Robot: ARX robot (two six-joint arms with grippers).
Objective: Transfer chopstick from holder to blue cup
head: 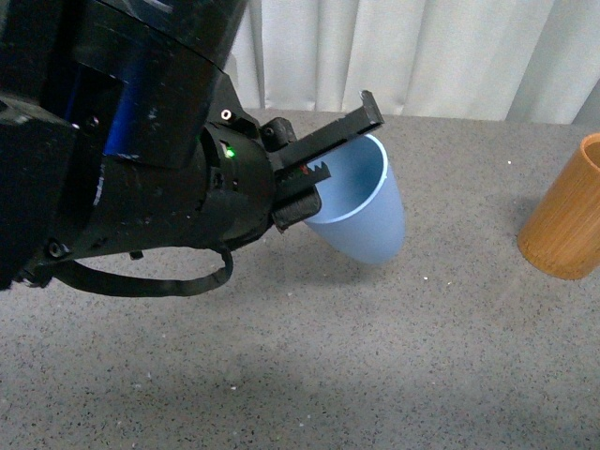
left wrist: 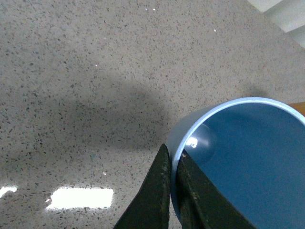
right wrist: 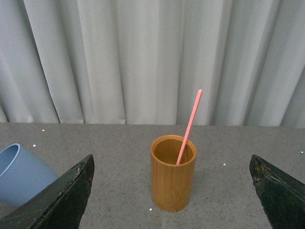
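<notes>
From where I stand, everything turns on the holder (right wrist: 173,179), the orange-brown cylinder standing upright on the bench (head: 281,375) with the grey curtain (right wrist: 119,57) some way behind it. The chopstick (right wrist: 189,126) is in the holder: its lower end is down inside, and its pink shaft rests against the rim and rises well above it. Its long axis is close to upright, with a slight lean. The right claw (right wrist: 171,162) faces the holder head-on with its jaws spread wide and nothing between them. It is back from the holder and touches neither it nor the stick, and the stick's free upper part stands ahead of the gap and below it. I judge the right arm the nearer one for the pick. It would need to go forward and down, then close across the shaft above the holder's rim. The blue cup (head: 370,216) is well to the left of the holder, and the left claw (head: 328,159) is clamped on its rim, one finger inside the wall and one outside. The cup is tilted, its mouth turned back toward that arm and its rounded base lowest. I cannot tell whether the base touches the bench or hangs just clear of it. The left wrist view looks straight into the cup, and it is empty. The holder contains only the one stick, as far as its open mouth shows.
</notes>
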